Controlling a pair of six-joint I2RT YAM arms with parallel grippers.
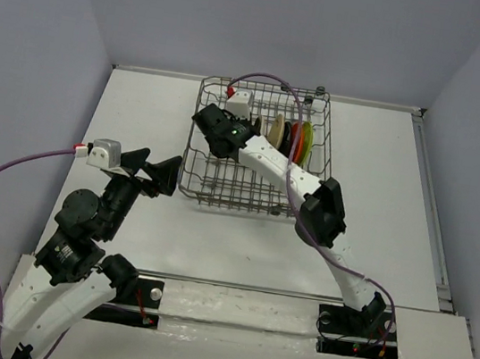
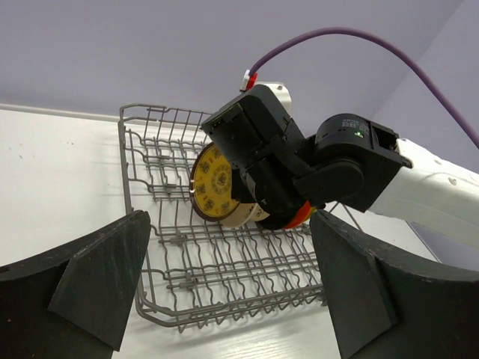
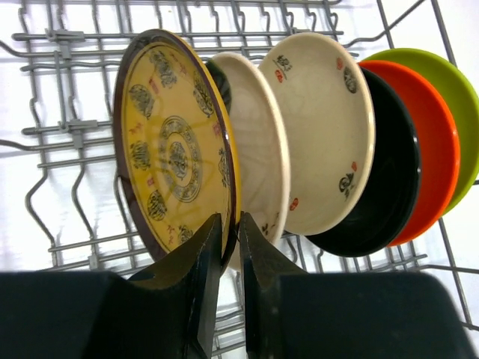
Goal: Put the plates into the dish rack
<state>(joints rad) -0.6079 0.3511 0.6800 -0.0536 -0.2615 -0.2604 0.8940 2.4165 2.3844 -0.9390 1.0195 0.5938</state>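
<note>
Rack [image 1: 211,189] holding row of six plates [image 3: 322,134] (yellow plate [image 3: 176,142] at one end), right claw [image 3: 230,224] clenched on that plate's rim, left claw [image 1: 155,170] released, empty, beside rack.

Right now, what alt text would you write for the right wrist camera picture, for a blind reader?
Two black fingers pinch the lower rim of a dark yellow round plate with brown pattern, standing on edge in a grey wire dish rack. To its right five more round plates stand in a row: cream, beige, black, orange-red, lime green.
</note>
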